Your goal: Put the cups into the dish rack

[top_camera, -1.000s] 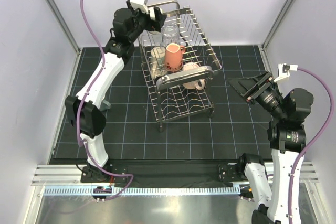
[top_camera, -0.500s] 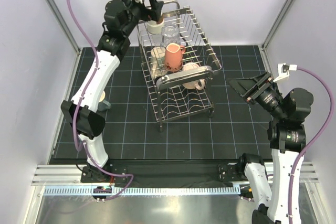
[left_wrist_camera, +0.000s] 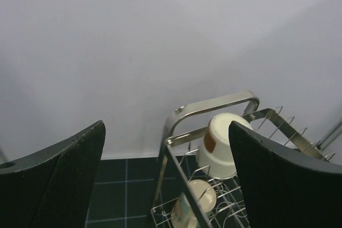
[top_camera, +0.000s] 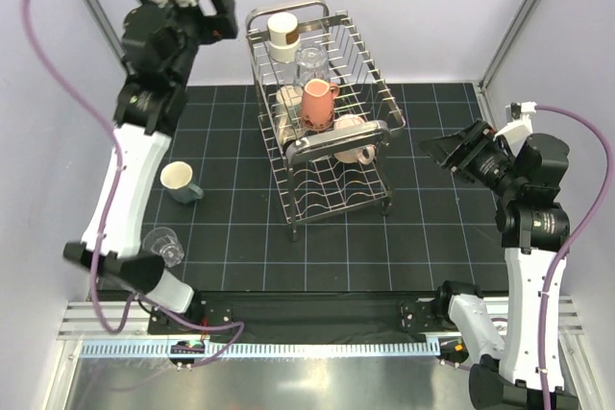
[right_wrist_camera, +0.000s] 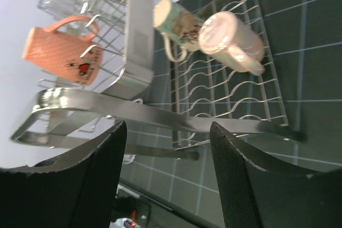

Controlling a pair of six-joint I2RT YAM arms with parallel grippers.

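Observation:
The dish rack [top_camera: 338,138] stands mid-table. On the far end of its top tier a cream cup with a brown band [top_camera: 282,34] sits upside down, beside a glass tumbler [top_camera: 309,60] and a salmon mug [top_camera: 317,103]. A pale pink mug [top_camera: 354,141] lies on the lower tier. My left gripper [top_camera: 216,16] hangs open and empty, high up left of the rack. Its wrist view looks about level at the back wall, with the banded cup [left_wrist_camera: 222,145] low at the right. My right gripper [top_camera: 447,156] is open and empty, right of the rack and facing its near handle [right_wrist_camera: 133,110]. A teal-grey mug [top_camera: 180,181] and a glass tumbler [top_camera: 163,245] stand on the mat at the left.
White walls close in the back and both sides. The black gridded mat [top_camera: 432,237] covers the table. The right wrist view shows the salmon mug [right_wrist_camera: 61,46], a patterned mug [right_wrist_camera: 179,22] and the pale pink mug [right_wrist_camera: 232,41] in the rack.
My left gripper has drawn back up and to the left from the rack's far end, leaving the banded cup upside down there. The right arm has barely shifted.

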